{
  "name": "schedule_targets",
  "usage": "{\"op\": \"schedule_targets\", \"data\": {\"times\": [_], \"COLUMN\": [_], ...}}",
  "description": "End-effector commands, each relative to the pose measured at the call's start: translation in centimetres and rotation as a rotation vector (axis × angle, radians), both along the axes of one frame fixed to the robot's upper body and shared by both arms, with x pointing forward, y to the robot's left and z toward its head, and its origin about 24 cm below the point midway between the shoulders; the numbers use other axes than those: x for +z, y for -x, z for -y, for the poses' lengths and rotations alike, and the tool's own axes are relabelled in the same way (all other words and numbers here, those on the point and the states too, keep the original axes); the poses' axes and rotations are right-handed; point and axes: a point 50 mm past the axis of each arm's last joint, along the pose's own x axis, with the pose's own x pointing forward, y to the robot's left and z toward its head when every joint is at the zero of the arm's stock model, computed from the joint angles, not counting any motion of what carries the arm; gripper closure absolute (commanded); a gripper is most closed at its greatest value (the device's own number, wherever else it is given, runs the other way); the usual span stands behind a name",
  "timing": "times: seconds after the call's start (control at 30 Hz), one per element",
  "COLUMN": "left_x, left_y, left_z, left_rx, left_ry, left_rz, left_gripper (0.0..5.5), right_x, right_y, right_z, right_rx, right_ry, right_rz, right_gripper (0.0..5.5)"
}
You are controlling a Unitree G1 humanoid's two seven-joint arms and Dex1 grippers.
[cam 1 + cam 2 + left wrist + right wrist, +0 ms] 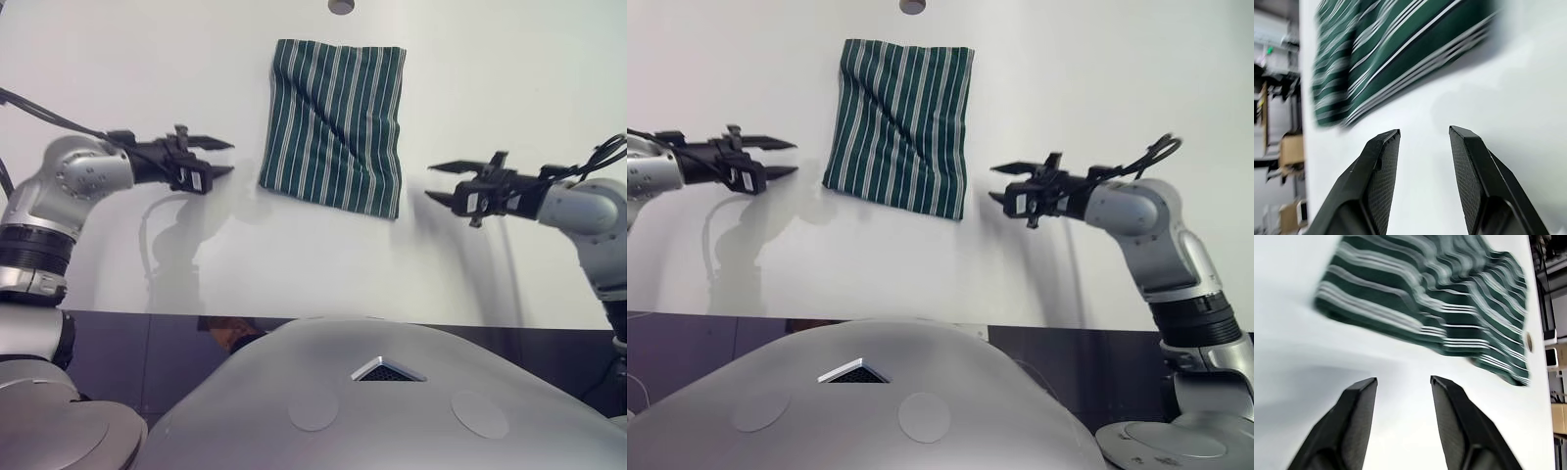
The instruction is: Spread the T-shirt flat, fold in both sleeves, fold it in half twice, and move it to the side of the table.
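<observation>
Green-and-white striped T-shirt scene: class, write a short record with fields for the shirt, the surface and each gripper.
shirt: green-and-white striped cloth T-shirt, folded into a compact rectangle, slightly creased
surface: white table, shirt lying on it
left arm: left gripper open, empty, beside the shirt's left edge, not touching
right arm: right gripper open, empty, beside the shirt's right edge, not touching

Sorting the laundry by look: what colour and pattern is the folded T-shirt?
Dark green with thin white stripes; the T-shirt shows best in the left eye view.
</observation>
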Motion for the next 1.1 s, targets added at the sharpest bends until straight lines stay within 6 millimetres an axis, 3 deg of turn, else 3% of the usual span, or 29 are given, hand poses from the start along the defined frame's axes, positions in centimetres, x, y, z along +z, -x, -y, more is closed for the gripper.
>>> {"op": "schedule_targets", "data": {"times": [0.03, 0.17, 0.23, 0.47, 0.53, 0.67, 0.77, 0.87, 1.0, 1.1], "left_x": [-1.1, -1.6, -1.8, -2.5, -2.8, -0.9, 2.3, 4.2, 3.9, 3.1], "left_y": [0.0, -0.5, -1.0, -0.6, -0.1, 2.5, 0.0, -3.5, -8.4, -10.6], "left_z": [2.7, 4.3, 4.9, 5.2, 4.9, 4.9, 5.0, 4.3, 3.5, 4.8], "left_rx": [-0.048, -0.071, -0.077, -0.038, 0.022, 0.144, 0.243, 0.392, 0.636, 0.703], "left_ry": [0.039, 0.053, 0.057, 0.082, 0.090, 0.249, 0.485, 0.627, 0.664, 0.659], "left_rz": [0.003, 0.017, 0.026, -0.092, -0.230, -0.764, -0.876, -0.877, -0.748, -0.716], "left_gripper": [3.70, 3.70, 3.66, 4.95, 5.19, 5.34, 5.34, 5.34, 5.34, 5.34], "right_x": [-1.5, -2.4, -3.0, -3.8, -3.7, -3.1, -1.2, 1.2, 3.5, 2.1], "right_y": [-0.4, -1.1, -1.2, -1.7, -1.6, 0.5, 0.0, -2.8, -8.9, -11.7], "right_z": [-1.8, -3.7, -3.9, -3.9, -4.2, -4.2, -4.5, -4.6, -5.8, -6.2], "right_rx": [0.067, 0.143, 0.168, 0.104, 0.092, 0.040, -0.055, -0.160, -0.357, -0.526], "right_ry": [-0.013, -0.033, -0.016, -0.052, -0.083, -0.175, -0.365, -0.536, -0.750, -0.780], "right_rz": [0.080, 0.134, 0.125, 0.041, 0.005, -0.318, -0.503, -0.546, -0.586, -0.629], "right_gripper": [3.48, 3.48, 3.78, 5.24, 5.49, 5.50, 5.50, 5.50, 5.50, 5.50]}}
